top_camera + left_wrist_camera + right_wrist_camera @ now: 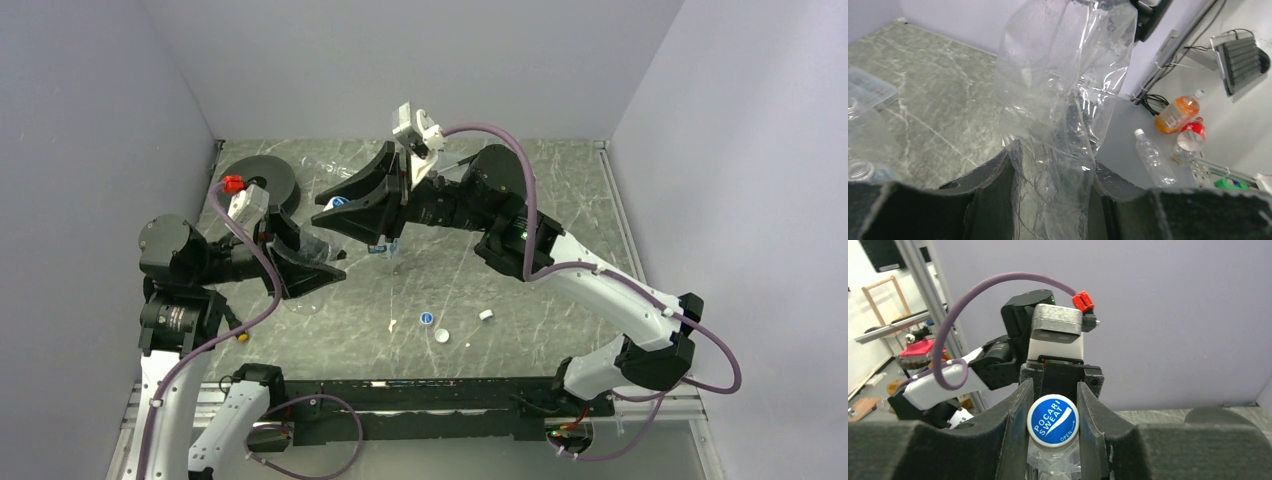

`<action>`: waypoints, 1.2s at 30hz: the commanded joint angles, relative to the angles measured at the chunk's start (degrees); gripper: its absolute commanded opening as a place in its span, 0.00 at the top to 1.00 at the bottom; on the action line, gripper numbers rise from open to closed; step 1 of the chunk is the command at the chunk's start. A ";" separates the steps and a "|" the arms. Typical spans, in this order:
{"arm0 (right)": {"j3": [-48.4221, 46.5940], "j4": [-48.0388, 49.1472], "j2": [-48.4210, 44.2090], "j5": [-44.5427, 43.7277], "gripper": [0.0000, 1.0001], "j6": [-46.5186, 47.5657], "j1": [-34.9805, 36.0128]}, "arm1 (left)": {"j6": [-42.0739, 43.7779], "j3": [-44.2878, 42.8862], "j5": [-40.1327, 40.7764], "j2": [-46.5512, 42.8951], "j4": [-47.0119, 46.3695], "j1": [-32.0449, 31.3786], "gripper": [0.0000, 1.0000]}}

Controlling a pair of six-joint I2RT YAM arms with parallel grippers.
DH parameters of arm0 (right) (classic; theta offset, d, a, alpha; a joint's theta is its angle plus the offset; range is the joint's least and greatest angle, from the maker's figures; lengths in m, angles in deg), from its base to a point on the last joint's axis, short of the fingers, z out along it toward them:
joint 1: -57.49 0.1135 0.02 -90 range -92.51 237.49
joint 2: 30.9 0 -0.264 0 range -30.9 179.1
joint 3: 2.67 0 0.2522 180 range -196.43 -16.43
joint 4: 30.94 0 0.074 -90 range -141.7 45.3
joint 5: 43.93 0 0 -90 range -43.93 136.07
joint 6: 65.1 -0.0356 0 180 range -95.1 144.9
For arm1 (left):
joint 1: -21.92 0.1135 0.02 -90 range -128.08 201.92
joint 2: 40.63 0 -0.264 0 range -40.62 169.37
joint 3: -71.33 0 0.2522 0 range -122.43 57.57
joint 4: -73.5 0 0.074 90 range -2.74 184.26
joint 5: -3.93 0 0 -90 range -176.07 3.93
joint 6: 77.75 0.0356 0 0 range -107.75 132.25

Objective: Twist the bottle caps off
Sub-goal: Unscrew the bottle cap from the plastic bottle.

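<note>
Perhaps three loose caps [441, 336] lie on the bench [350, 350]; my left gripper [1053, 160] clamps a bottle [1063, 75], my right gripper [1053, 390] pinches its seated blue cap [1053, 421].

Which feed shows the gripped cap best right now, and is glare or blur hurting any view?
Right wrist: the cap is sharp and evenly lit, its lettering readable. Left wrist: the crumpled clear bottle fills the frame with glare streaks and distorts what lies behind it. Top external: even light, no blur, but the cap is barely visible.

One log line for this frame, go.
left gripper: shut on bottle | right gripper: shut on cap | loose caps on table
</note>
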 commanded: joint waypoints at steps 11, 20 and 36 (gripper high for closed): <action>-5.92 -9.01 -1.65 -27.71 0.02 -3.56 -0.04 | 17.68 -4.89 16.00 -0.59 11.27 0.64 1.00; -21.20 -21.84 8.20 -44.67 0.01 -3.95 7.50 | 28.29 -1.26 31.30 -2.32 11.81 0.64 1.00; -22.84 -18.74 12.78 -43.80 0.44 -7.59 8.14 | 29.91 -0.03 31.23 -3.71 12.09 0.64 1.00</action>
